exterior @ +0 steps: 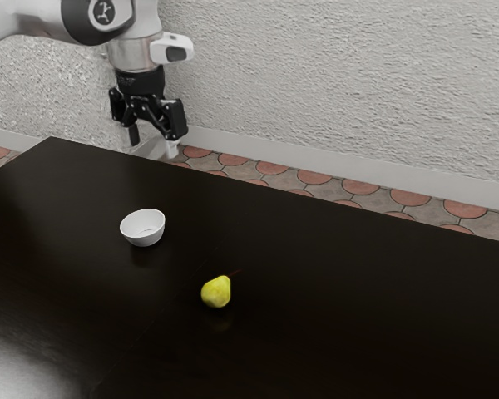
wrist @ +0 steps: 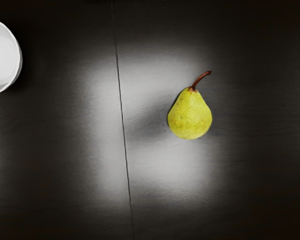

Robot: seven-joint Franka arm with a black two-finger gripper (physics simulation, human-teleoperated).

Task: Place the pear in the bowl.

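High above the far side of the table, my gripper point(exterior: 153, 145) hangs open, its two fingers apart with nothing between them. The yellow-green pear point(exterior: 216, 292) rests on the dark table, well below the gripper and near the exterior view's middle. A small white bowl point(exterior: 143, 229) stands upright near it, toward the exterior view's left. In the wrist view the pear point(wrist: 190, 117) has a brown stem, and part of the bowl point(wrist: 1, 57) can be seen, apart from the pear. The inside of the bowl holds nothing visible.
The black table point(exterior: 358, 307) extends widely around both things, with a thin seam line point(wrist: 122, 115) running between bowl and pear. Behind the table's far edge are a tiled floor point(exterior: 314, 177) and a rough white wall point(exterior: 341, 75).
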